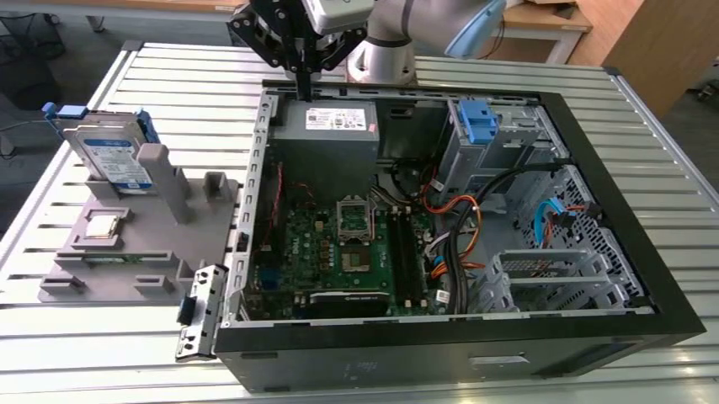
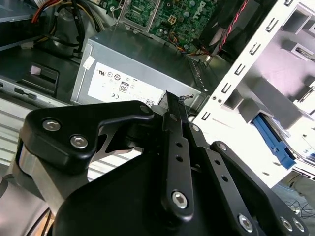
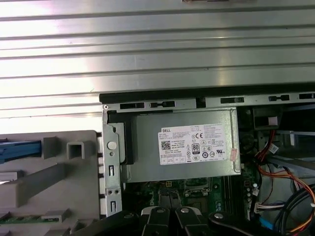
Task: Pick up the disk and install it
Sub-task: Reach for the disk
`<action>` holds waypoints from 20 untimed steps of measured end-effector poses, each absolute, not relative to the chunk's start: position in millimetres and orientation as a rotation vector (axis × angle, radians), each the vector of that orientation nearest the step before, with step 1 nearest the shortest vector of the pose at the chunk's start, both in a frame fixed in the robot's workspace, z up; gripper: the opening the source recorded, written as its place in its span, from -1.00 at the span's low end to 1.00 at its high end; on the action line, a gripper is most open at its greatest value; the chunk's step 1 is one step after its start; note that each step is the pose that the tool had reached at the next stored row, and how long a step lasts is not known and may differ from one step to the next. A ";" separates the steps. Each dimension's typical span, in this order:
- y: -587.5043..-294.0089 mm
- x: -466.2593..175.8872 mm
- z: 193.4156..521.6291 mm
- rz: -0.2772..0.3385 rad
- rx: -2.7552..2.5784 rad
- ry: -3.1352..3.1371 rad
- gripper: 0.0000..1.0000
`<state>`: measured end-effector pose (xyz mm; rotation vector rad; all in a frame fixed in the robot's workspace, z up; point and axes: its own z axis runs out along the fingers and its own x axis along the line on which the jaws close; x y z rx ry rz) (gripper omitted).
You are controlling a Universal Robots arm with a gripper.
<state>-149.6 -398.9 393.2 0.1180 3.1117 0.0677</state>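
The disk [image 1: 113, 156] stands on edge in a grey holder [image 1: 135, 252] at the exterior view's left, silver with a white-and-blue label and a blue carrier. My gripper [image 1: 303, 88] hangs over the far edge of the open computer case [image 1: 663, 278], just above the grey power supply [image 1: 326, 126] and well to the right of the disk. Its black fingers are shut with nothing between them, as both wrist views confirm [image 2: 170, 98] [image 3: 170, 216]. A blue edge of the carrier [image 3: 19, 150] peeks in beside the holder in the first wrist view.
Inside the case lie the motherboard [image 1: 348, 244], cable bundles [image 1: 472, 219] and a metal drive bay with a blue bracket [image 1: 477, 122]. A small square chip [image 1: 103, 225] rests on the holder. A loose metal strip [image 1: 200, 311] leans at the case's near left corner. Everything sits on a slatted metal table [image 1: 168, 67].
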 end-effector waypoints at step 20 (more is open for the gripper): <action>-398.9 -169.2 393.1 0.068 0.118 3.112 -0.79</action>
